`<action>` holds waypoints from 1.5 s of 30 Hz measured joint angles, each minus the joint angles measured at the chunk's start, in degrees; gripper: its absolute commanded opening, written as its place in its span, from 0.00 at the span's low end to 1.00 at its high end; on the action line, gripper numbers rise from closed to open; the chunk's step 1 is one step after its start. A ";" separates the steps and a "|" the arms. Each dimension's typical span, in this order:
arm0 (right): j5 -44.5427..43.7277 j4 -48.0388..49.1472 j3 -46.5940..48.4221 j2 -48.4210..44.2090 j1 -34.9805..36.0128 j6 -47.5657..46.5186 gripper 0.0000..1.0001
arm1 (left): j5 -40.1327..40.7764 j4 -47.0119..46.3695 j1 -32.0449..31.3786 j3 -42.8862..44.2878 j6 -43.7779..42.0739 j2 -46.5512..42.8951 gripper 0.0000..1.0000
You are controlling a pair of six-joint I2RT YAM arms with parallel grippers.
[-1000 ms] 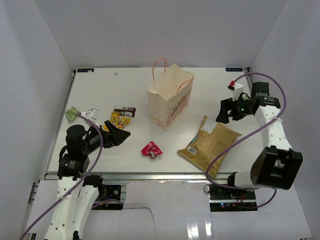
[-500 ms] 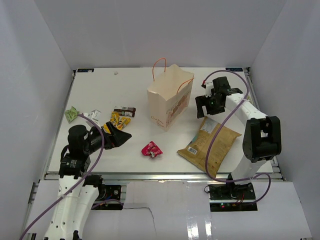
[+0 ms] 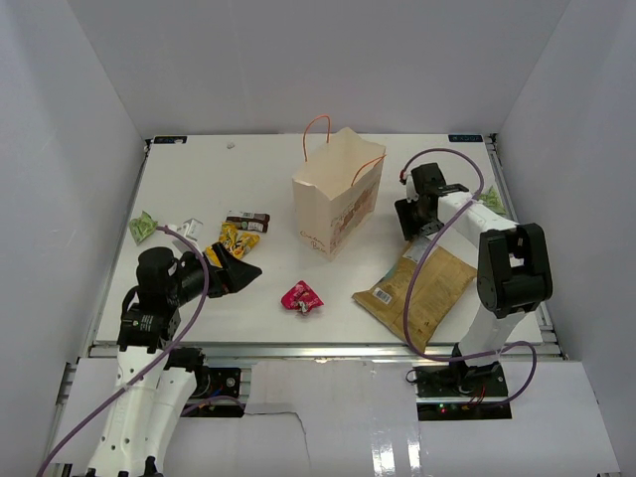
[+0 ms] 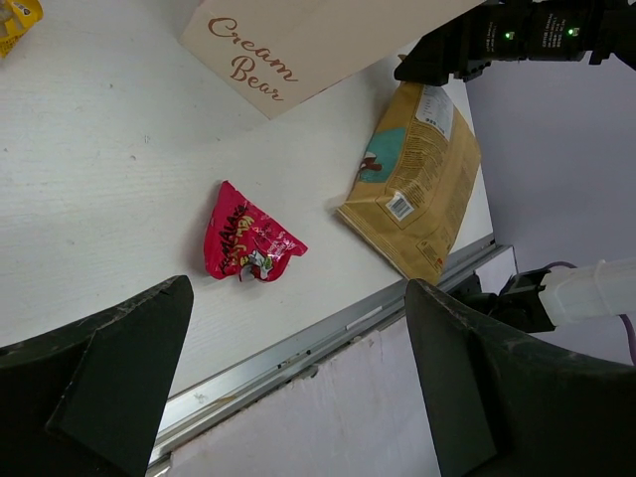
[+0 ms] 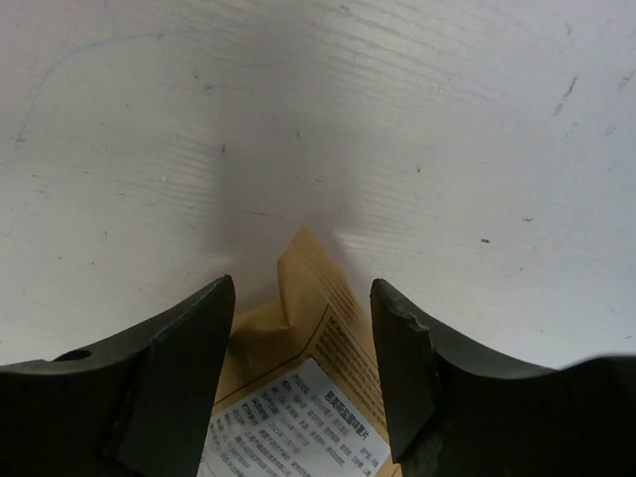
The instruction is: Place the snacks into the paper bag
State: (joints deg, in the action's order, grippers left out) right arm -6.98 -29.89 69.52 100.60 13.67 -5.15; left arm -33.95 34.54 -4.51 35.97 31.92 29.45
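One paper bag is standing upright around the middle of the desk, a little nearer the far edge, with its mouth open and its two orange cord handles sticking up. Seven snacks are lying flat around it. One large tan bag is sitting toward the near right corner. One red wrapper is resting close to the middle of the near edge. One yellow packet and one dark bar are lying just beside each other, left of the paper bag. One small green packet and one small white packet are lying by the left edge, and another small green packet by the right edge. The left gripper is hanging near the yellow packet with its jaws spread wide, gripping nothing and touching nothing; the wrist view is looking between them at the red wrapper. The right gripper is sitting low over the far end of the tan bag, between it and the paper bag. Its fingers are standing partly apart on either side of the bag's far corner, with a gap showing on each side.
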 measured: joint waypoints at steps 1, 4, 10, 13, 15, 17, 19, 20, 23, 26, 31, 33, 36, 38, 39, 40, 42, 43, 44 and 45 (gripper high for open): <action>0.22 -0.07 -0.07 0.15 0.07 0.11 0.57 | 0.07 0.00 0.00 0.00 0.00 0.13 0.98; 1.25 -0.17 -0.55 0.15 0.28 0.46 0.36 | 0.15 0.07 0.00 0.00 0.00 0.28 0.98; 4.22 -1.66 -1.18 -0.22 0.28 2.01 0.08 | 0.50 0.22 0.00 0.00 0.17 0.17 0.98; 5.73 -1.88 -1.77 -2.62 -0.15 2.19 0.08 | 0.52 0.22 0.00 0.02 0.48 0.00 0.98; 7.58 -2.19 -1.90 -6.16 -0.72 1.75 0.08 | 0.52 0.26 0.00 0.11 0.61 0.00 0.98; 10.27 -1.64 -1.92 -11.02 -2.16 0.87 0.08 | 0.52 0.46 0.00 0.31 0.74 0.00 0.98; 12.79 -0.24 -1.92 -16.79 -4.04 -0.57 0.08 | 0.50 0.63 0.00 0.50 0.96 0.00 0.98; 14.27 0.68 -1.88 -19.87 -5.03 -1.51 0.08 | 0.50 0.61 0.00 0.52 1.09 -0.02 0.98; 18.14 3.28 -1.44 -27.30 -7.08 -4.07 0.08 | 0.50 0.81 0.00 0.55 1.36 -0.04 0.98; 20.85 5.05 -0.20 -30.91 -7.17 -5.79 0.08 | 0.50 1.05 0.00 0.68 1.57 0.00 0.98; 21.79 6.56 5.92 -30.12 -7.06 -7.17 0.08 | 0.50 1.01 0.00 1.70 1.60 0.07 0.98; 21.75 6.49 11.32 -28.04 -7.06 -7.26 0.08 | 0.50 1.05 0.00 1.86 1.60 0.07 0.98; 21.81 7.15 23.56 -22.80 -6.99 -6.82 0.08 | 0.50 1.03 0.00 1.92 1.60 0.07 0.98; 21.94 8.74 30.84 -19.93 -6.73 -6.58 0.08 | 0.50 1.05 0.00 1.92 1.60 0.07 0.98; 21.94 9.25 34.38 -18.53 -6.45 -6.40 0.08 | 0.50 1.05 0.00 1.92 1.60 0.07 0.98; 21.88 10.03 37.27 -17.46 -6.12 -6.32 0.08 | 0.50 1.05 0.00 1.92 1.60 0.04 0.98; 21.42 11.15 42.21 -15.52 -5.11 -6.58 0.08 | 0.50 1.05 0.00 1.95 1.60 0.04 0.98; 21.14 11.89 44.94 -14.27 -4.00 -7.02 0.08 | 0.50 1.07 0.00 1.99 1.60 0.04 0.98; 20.63 12.46 46.62 -13.46 -3.19 -7.50 0.08 | 0.50 1.05 0.00 2.03 1.60 0.04 0.98; 20.22 12.74 48.63 -12.46 -2.36 -8.13 0.08 | 0.50 1.05 0.00 2.08 1.60 0.04 0.98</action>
State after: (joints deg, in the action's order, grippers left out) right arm 13.23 -17.15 118.15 88.14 11.31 -13.28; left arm -33.45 35.59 -4.51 38.04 33.52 29.50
